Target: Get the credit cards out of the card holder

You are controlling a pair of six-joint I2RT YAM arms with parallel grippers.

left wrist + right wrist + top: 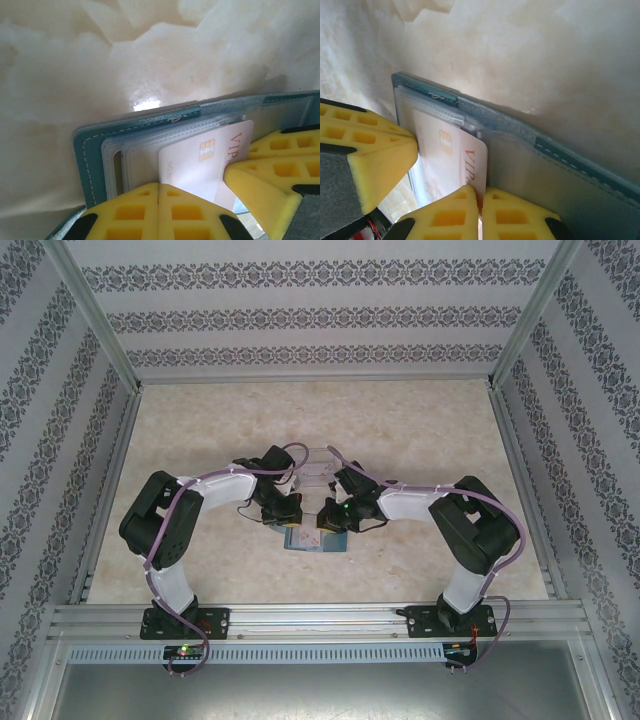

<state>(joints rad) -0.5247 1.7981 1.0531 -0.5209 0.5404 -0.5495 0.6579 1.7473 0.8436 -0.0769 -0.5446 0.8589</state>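
The teal card holder [312, 543] lies open on the table between both grippers. In the left wrist view its teal cover [90, 155] and clear sleeves frame a pale pink credit card [200, 165] with a gold chip and red "VIP" lettering. My left gripper [159, 189] is shut at the sleeves' lower edge, right at the card's left side. My right gripper [480, 197] is closing on the card [472, 155] at its VIP end, which sticks out of the sleeve beside the holder's inner face [545, 175]. Another pale pink card shows in the clear box behind the grippers.
A clear plastic box [315, 468] stands just behind the two grippers. The marble-patterned table [200, 440] is fenced by patterned walls and a metal rail [320, 618] at the near edge. Both arms [170, 530] crowd the middle.
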